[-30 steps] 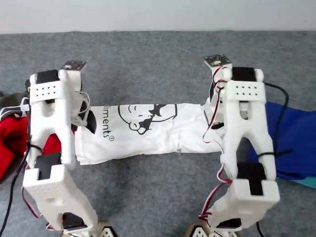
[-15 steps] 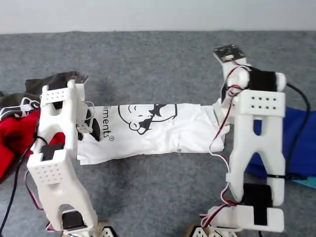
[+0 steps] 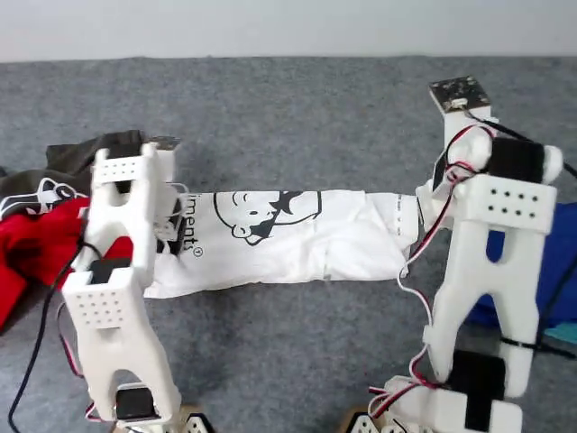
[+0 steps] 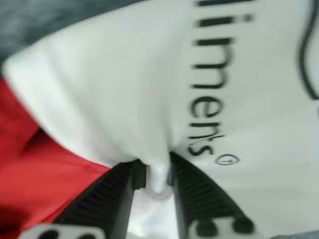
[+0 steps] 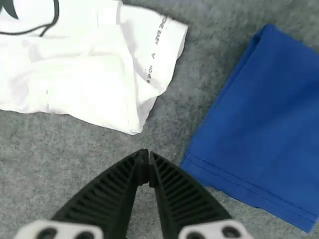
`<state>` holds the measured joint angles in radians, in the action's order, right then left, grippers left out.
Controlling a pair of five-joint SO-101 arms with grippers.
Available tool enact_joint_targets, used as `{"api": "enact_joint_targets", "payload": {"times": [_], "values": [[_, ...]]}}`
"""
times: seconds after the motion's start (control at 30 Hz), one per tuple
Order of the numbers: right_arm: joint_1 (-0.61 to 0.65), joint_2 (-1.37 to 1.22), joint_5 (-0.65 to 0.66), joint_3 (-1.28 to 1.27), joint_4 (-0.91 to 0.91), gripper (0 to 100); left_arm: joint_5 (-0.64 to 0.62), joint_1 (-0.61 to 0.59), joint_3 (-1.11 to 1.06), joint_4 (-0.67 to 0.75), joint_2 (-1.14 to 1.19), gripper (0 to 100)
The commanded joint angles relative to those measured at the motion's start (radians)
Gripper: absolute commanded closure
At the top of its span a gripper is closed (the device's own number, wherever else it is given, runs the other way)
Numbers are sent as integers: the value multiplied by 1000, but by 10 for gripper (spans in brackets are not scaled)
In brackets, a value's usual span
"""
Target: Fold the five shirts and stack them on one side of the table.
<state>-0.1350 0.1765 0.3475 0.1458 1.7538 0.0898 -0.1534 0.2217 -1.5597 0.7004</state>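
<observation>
The white shirt [image 3: 288,239] is laid out as a long folded band across the middle of the grey table [image 3: 288,117], between the two arms, with its printed drawing turned upward. One end of it is gripped by the left gripper [image 4: 152,172]. The claw is drawn nearly shut, and a small pinch of white cloth is clamped between its ribbed fingers, just beside the printed lettering. At this end the white cloth is seen lying against the red shirt [image 4: 45,179], which is heaped at the left side of the table. A dark shirt [image 3: 54,176] is crumpled just beside the red one, on the side away from the arms.

The right gripper [image 5: 146,164] is held over bare table, in the gap between the other end of the white shirt and the blue shirt [image 5: 259,134]. Its fingers are pressed together at the tips and nothing is held between them. The table is not touched by it. The blue shirt is laid flat and folded at the right side of the table, near the white shirt but apart from it. A strip of teal cloth [image 3: 561,333] is seen at the right edge, just beside the blue shirt.
</observation>
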Motion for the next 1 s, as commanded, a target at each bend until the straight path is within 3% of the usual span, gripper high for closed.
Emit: {"api": "enact_joint_targets", "payload": {"times": [0.0, 0.23, 0.53, 0.67, 0.97], "values": [[-12, 96, 38, 43, 38, 989, 20, 17, 2, 6, 54, 979], [-12, 194, 92, 41, 38, 989, 43, 68, -1, -41, 23, 985], [-12, 274, 92, 38, 38, 989, 44, 91, -1, -138, -279, 986], [-13, 289, 92, 38, 41, 989, 44, 152, -1, -180, -379, 986], [-159, 297, 92, 38, 41, 989, 38, 351, 1, -183, -485, 986]]}}
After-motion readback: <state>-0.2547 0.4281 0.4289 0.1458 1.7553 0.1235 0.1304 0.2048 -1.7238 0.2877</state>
